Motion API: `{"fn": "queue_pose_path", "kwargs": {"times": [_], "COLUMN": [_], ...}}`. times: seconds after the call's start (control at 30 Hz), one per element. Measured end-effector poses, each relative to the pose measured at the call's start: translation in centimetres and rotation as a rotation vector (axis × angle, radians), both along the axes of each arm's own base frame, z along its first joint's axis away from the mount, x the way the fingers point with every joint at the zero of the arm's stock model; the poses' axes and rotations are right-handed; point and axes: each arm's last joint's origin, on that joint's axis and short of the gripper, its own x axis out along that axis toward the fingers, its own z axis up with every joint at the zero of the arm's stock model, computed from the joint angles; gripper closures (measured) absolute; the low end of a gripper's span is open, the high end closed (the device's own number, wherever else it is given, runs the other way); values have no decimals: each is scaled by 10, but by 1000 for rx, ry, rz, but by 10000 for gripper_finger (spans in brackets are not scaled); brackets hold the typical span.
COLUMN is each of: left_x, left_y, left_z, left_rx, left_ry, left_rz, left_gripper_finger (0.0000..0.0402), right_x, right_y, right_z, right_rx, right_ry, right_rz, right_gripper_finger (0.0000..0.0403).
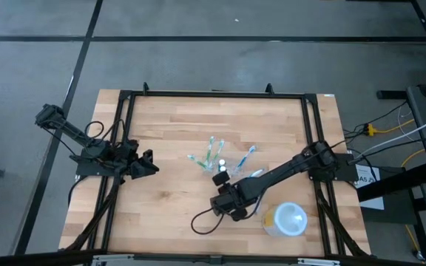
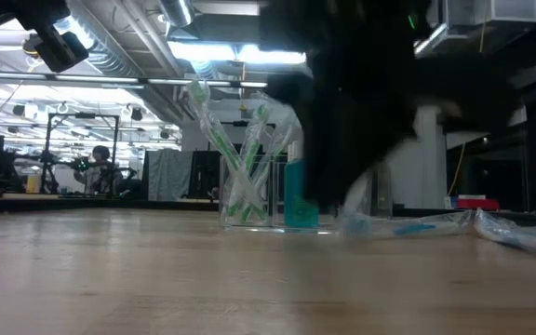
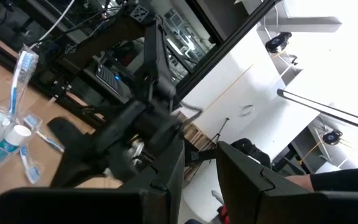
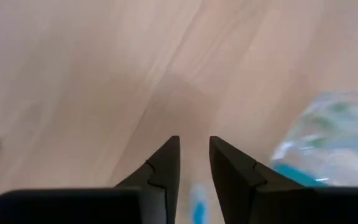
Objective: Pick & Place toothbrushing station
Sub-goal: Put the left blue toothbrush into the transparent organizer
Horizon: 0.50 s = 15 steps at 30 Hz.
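Note:
The toothbrushing station [image 1: 211, 157] is a clear holder standing on its base mid-table, with green-and-white toothbrushes [image 2: 242, 158] leaning in it and white-capped toothpaste tubes standing in it. My right gripper [image 1: 217, 201] hangs just on the station's near side, pointing steeply down at bare wood, its fingers [image 4: 194, 140] a little apart. A blurred blue thing [image 4: 197, 208], narrower than the gap, shows between them. The station [image 4: 328, 143] lies off to one side of the fingers. My left gripper [image 1: 152, 164] waits open at the table's left, raised.
A round white cup [image 1: 287, 219] stands near the table's front right. Loose blue toothbrushes [image 1: 248, 154] lie to the right of the station, one [image 2: 417, 226] flat on the wood. A black cable [image 1: 198, 222] loops under the right wrist. Bare wood lies at the front left.

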Motion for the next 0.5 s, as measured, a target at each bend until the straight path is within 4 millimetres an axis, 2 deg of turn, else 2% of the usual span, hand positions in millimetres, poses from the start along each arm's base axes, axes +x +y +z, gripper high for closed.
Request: {"fn": "queue_pose_path", "kwargs": {"times": [0.1, 0.17, 0.5], "left_x": [0, 0, 0], "left_y": [0, 0, 0], "left_z": [0, 0, 0], "left_rx": [0, 6, 18], "left_ry": [0, -1, -4], "left_rz": [1, 4, 7], "left_gripper_finger": [313, 313, 313], "right_x": [5, 6, 0], "right_y": [4, 4, -9], "right_z": [17, 20, 4], "right_rx": [-11, -9, -1], "right_ry": [-60, -65, 22], "right_rz": [-6, -11, -51], "right_gripper_finger": [315, 315, 315]}}
